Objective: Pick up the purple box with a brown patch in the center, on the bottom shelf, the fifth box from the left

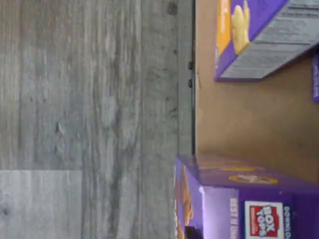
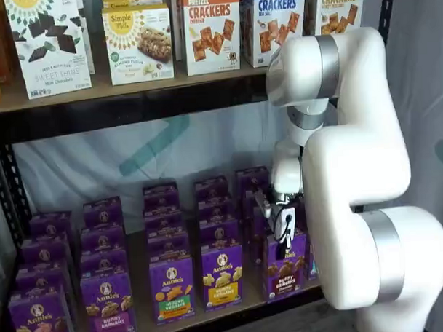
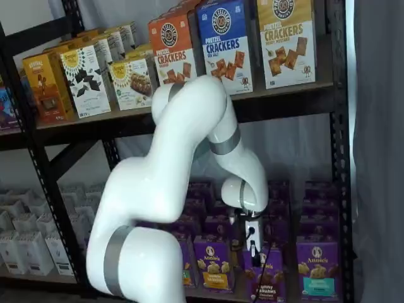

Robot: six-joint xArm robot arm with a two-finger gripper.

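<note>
Along the bottom shelf [image 2: 234, 311] front edge, the gripper [image 2: 284, 237] is closing its fingers on the purple box [image 2: 285, 269].

The pincer [image 3: 255, 251] grips the purple box [image 3: 267, 278] (bottom shelf [image 3: 221, 295]).

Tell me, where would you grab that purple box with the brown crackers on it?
Grip the purple box by its narrow top edge, coming down from above. It stands upright at the front of the bottom shelf, with neighbours close on both sides, so only the top is free. The gripper sits right there, fingers shut on it.
</note>
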